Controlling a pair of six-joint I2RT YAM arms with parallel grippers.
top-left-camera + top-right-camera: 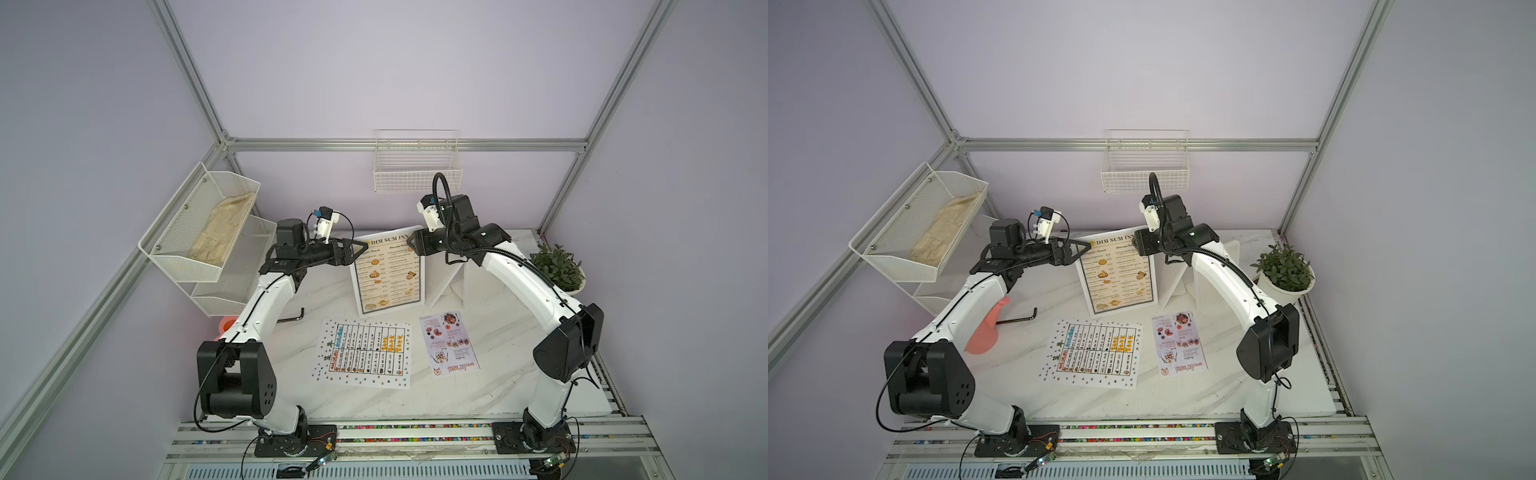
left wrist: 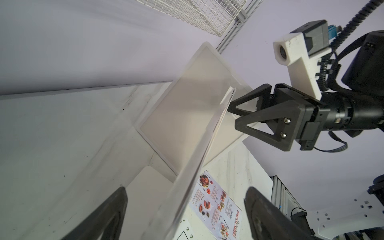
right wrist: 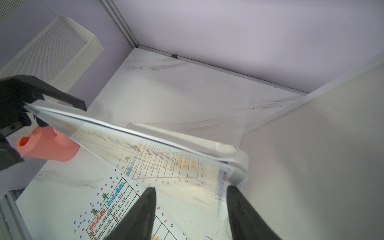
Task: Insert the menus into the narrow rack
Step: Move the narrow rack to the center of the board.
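Two flat sheets lie nearest on the marble table [image 1: 478, 399]: the white grid menu [image 1: 363, 353], then the "SPECIAL MENU" leaflet [image 1: 451, 344]. Behind, the glossy "DIM SUM INN" menu [image 1: 388, 272] stands tilted between the left gripper [image 1: 360, 249], spread around its corner, and the right gripper [image 1: 411, 242], open at its opposite corner.

Glossy laminated menu [image 1: 388, 272], white wire rack [image 1: 417, 166], marble-look tabletop [image 1: 478, 395]

Soft, even light from overhead fills the booth, leaving faint shadows on the table [image 1: 478, 395]. Both top views bend straight frame rails near the edges. In the wrist views the nearest gripper fingers [image 2: 108, 216] are blurred.
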